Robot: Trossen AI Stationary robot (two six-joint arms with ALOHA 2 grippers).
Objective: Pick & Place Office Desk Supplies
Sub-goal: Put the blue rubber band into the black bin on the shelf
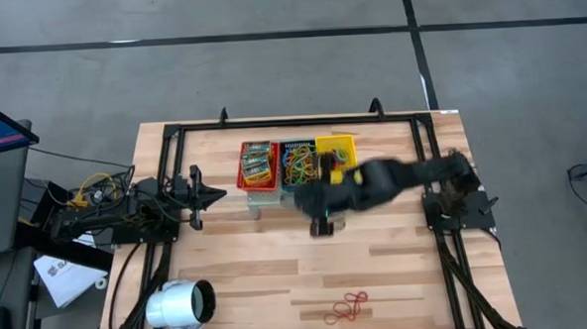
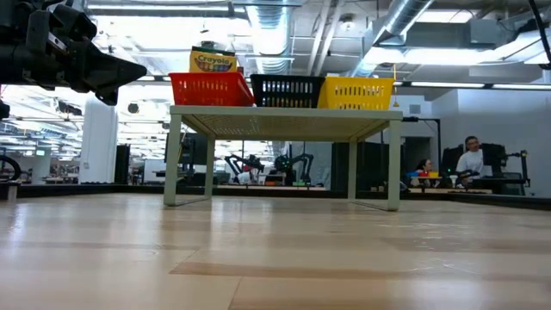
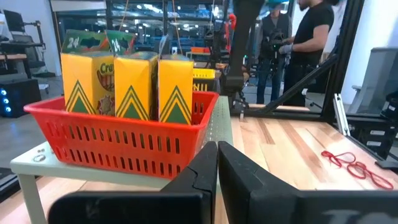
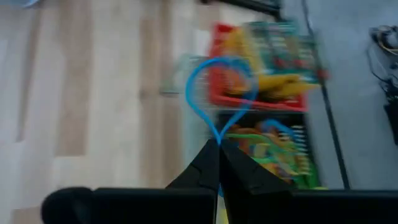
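My right gripper (image 1: 321, 226) hangs above the table just in front of the basket stand, shut on a thin blue rubber band (image 4: 188, 93). Its wrist view looks down on the red basket (image 4: 261, 93) of green-yellow packets and the black basket (image 4: 273, 155) of coloured rubber bands. A few red rubber bands (image 1: 347, 306) lie flat on the wood near the front edge and also show as red rubber bands (image 3: 351, 165) in the left wrist view. My left gripper (image 1: 215, 196) waits at the table's left, shut and level, facing the red basket (image 3: 124, 134). My right gripper pinches one point of the blue band's loop (image 4: 217, 138) between its two fingertips. The fingers slant downward toward the baskets. The single loop spreads out past the tips in a teardrop shape, lifted clear of the table.
Red (image 1: 259, 164), black (image 1: 298, 164) and yellow (image 1: 338, 151) mesh baskets stand in a row on a small pale stand (image 2: 284, 116) at the table's far middle. A white cylinder (image 1: 181, 306) lies at the near left corner. People stand in the room beyond the table.
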